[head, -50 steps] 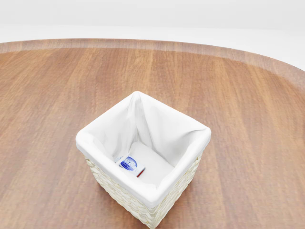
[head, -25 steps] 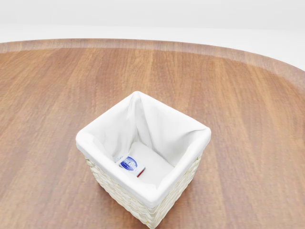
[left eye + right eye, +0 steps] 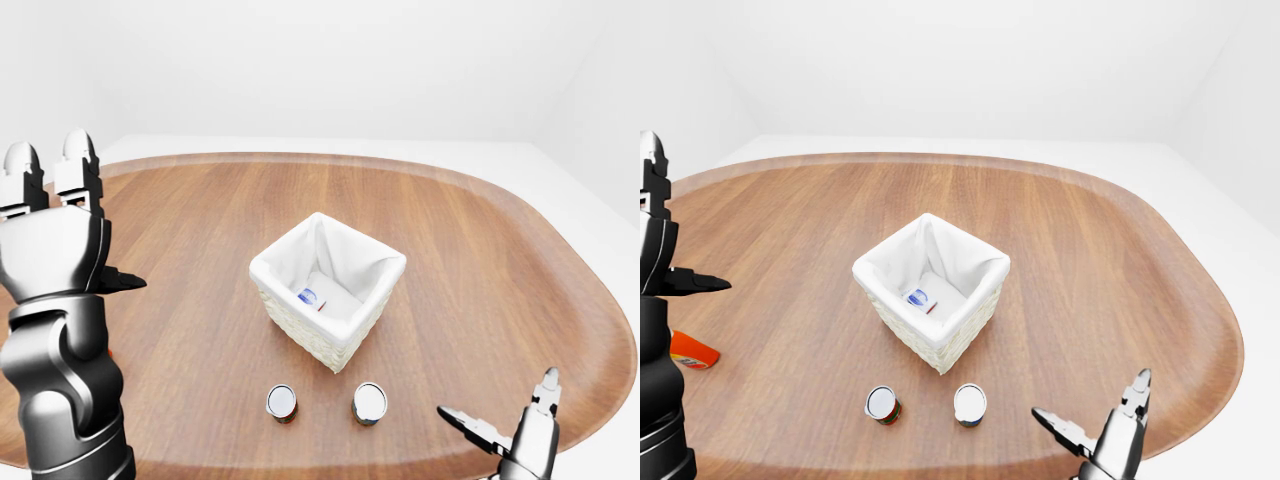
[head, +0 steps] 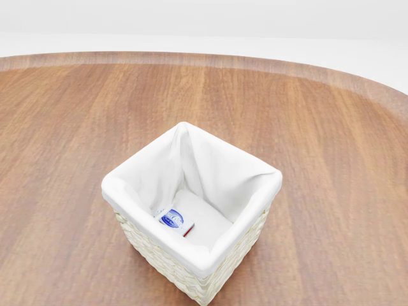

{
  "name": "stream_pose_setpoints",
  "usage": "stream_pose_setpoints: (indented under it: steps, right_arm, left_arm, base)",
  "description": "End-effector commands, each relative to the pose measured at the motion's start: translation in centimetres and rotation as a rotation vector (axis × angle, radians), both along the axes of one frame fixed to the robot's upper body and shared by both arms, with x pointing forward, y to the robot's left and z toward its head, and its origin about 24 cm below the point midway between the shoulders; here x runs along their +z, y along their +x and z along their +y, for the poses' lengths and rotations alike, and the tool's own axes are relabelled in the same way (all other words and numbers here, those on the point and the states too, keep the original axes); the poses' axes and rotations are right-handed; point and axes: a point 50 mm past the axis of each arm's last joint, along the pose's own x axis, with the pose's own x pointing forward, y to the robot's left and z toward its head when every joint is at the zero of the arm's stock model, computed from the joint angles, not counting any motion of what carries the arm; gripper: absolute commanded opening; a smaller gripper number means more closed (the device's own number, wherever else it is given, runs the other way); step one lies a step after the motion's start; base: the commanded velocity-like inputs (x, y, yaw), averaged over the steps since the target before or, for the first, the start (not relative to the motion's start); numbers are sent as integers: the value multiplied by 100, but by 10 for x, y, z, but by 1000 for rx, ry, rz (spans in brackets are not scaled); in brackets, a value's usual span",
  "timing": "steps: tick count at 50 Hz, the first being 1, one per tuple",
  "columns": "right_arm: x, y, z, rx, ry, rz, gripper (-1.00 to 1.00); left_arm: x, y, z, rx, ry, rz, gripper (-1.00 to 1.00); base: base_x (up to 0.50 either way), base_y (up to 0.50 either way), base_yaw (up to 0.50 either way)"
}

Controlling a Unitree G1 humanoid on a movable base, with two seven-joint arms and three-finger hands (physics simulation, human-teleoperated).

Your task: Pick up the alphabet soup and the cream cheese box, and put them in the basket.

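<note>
The white-lined wicker basket (image 4: 191, 261) stands in the middle of the wooden table. The cream cheese box (image 4: 175, 220), white with a blue oval label, lies inside it on the liner. Two cans stand below the basket in the right-eye view: one with a red and green label (image 3: 882, 405) and one with a plain lid (image 3: 969, 404). I cannot tell which is the alphabet soup. My left hand (image 3: 80, 225) is raised at the left, open and empty. My right hand (image 3: 1095, 405) is low at the bottom right, open and empty, to the right of the cans.
An orange object (image 3: 692, 350) lies at the table's left edge, partly hidden by my left arm. The oval table (image 3: 480, 260) has a raised rim all round. White floor and walls surround it.
</note>
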Motion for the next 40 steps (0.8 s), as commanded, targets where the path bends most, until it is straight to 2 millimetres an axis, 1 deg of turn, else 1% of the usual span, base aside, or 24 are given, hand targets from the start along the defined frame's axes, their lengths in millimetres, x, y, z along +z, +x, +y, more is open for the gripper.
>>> stream_pose_setpoints:
  steps: [1, 3, 5, 6, 10, 14, 21, 24, 28, 32, 40]
  right_arm:
    - [5, 0, 9, 55, -4, -7, 100]
    - [3, -4, 15, 85, -10, 25, 100]
    - [3, -4, 15, 86, -11, 26, 100]
    - [0, -5, 19, 106, -18, 46, 100]
    - [1, -5, 24, 133, -41, 56, 100]
    - [0, -3, 31, 168, -55, 61, 100]
    - [1, -2, 45, 236, -140, 69, 100]
    - [-1, 1, 49, 283, -142, 69, 100]
    - [5, 6, 60, 368, -170, 46, 100]
    - [4, 12, 73, 466, -185, 36, 100]
    - [1, 19, 89, 600, -192, 24, 100]
  left_arm:
    - [1, 1, -1, -16, -2, -1, 100]
    - [1, 0, -1, -17, -2, -3, 100]
    - [1, 0, -1, -17, -3, -4, 100]
    - [-1, 1, 0, -16, -10, -9, 100]
    - [2, 0, -1, -19, -1, -6, 100]
    - [2, 0, -2, -19, -1, -6, 100]
    - [3, -1, -1, -19, -1, -6, 100]
    - [2, -1, -1, -19, -5, -5, 100]
    - [3, -1, -2, -20, 0, -4, 100]
    - [2, 0, -1, -20, -6, -7, 100]
    - [2, 0, -1, -23, -9, -3, 100]
  base:
    - [0, 0, 0]
    - [0, 0, 0]
    - [0, 0, 0]
    - [0, 0, 0]
    - [0, 0, 0]
    - [0, 0, 0]
    - [0, 0, 0]
    - [0, 0, 0]
    - [0, 0, 0]
    - [0, 0, 0]
    - [0, 0, 0]
